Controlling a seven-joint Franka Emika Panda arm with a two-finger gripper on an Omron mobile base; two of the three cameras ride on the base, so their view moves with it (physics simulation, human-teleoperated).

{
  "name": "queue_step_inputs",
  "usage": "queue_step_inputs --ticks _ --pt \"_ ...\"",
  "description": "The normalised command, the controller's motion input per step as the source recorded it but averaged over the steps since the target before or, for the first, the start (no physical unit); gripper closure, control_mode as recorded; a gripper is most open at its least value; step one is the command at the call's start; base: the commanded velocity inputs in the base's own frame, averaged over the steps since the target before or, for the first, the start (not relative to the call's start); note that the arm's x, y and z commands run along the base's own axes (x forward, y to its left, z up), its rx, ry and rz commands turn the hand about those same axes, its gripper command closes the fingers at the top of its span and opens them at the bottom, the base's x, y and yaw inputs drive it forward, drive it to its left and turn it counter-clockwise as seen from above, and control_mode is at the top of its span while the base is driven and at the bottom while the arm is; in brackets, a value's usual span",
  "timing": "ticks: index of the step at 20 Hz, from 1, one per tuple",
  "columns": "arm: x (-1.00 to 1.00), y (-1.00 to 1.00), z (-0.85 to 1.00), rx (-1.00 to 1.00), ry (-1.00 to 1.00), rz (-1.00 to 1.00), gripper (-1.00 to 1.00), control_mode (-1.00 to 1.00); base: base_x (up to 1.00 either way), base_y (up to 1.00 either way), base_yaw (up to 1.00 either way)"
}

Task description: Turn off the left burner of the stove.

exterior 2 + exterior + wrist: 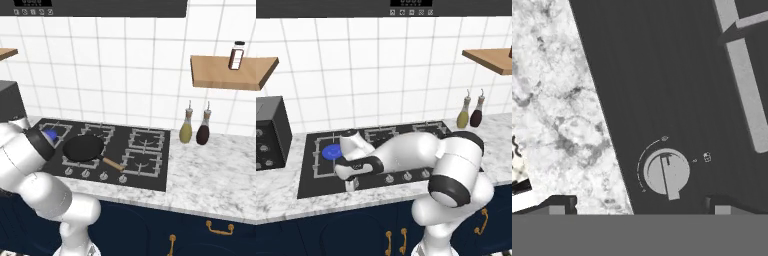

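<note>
The claw (639, 206) is hanging spread apart, its fingertips (562, 204) straddling a silver knob (666, 172) on the stove (662, 75); behind it, the left burner (331, 152) is glowing blue.

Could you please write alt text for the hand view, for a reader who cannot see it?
A round silver knob sits on the black stove between the claw fingertips, which stand apart on either side. Marble counter lies left; a grey grate bar upper right.
</note>
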Motion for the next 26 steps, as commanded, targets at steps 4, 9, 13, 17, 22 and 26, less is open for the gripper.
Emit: queue_step_inputs --ticks 4,9,13,17,22,26 --pt "0.28 0.0 -0.18 0.0 0.0 0.0 -1.0 -1.0 0.0 0.0 0.0" --pt "0.16 0.0 -0.11 0.0 0.0 0.0 -1.0 -1.0 0.0 0.0 0.0" --pt "0.02 0.07 -0.13 0.0 0.0 0.0 -1.0 -1.0 0.0 0.0 0.0" --pt "-0.03 0.04 -0.33 0.0 0.0 0.0 -1.0 -1.0 0.0 0.0 0.0" --pt "-0.18 0.21 -0.22 0.0 0.0 0.03 -1.0 -1.0 0.0 0.0 0.0" --pt "-0.12 0.13 -0.03 0.0 0.0 0.03 -1.0 -1.0 0.0 0.0 0.0"
